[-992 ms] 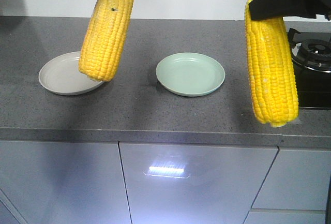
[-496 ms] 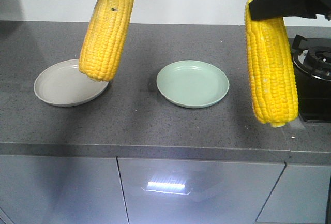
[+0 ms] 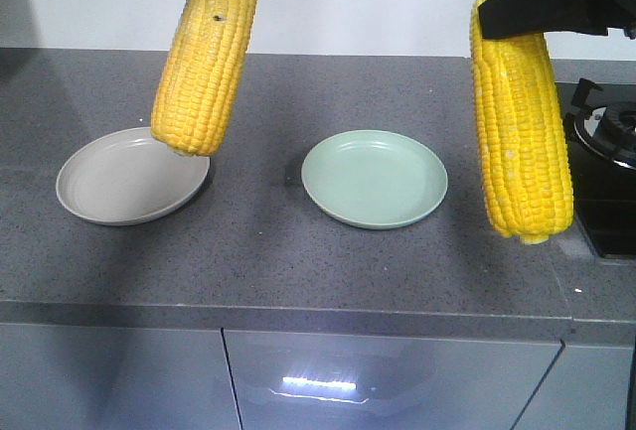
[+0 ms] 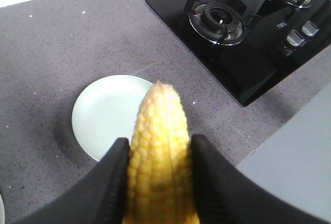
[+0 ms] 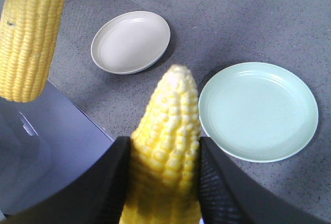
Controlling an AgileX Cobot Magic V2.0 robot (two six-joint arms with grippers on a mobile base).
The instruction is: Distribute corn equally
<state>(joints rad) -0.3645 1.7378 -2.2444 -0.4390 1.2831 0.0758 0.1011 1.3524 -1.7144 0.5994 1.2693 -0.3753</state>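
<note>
Bright, even light, glare on the cabinet door (image 3: 318,383), nearest corn (image 4: 160,180) blurred.

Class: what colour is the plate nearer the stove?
The plate is pale mint green, clearest in the right wrist view.

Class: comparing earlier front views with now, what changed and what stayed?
The grey plate slid left and lower in frame, the green plate lower and right, the stove toward the right edge; the camera seems to have neared the counter. The left gripper still clamps the left cob, the right gripper the right cob, hanging as before.
</note>
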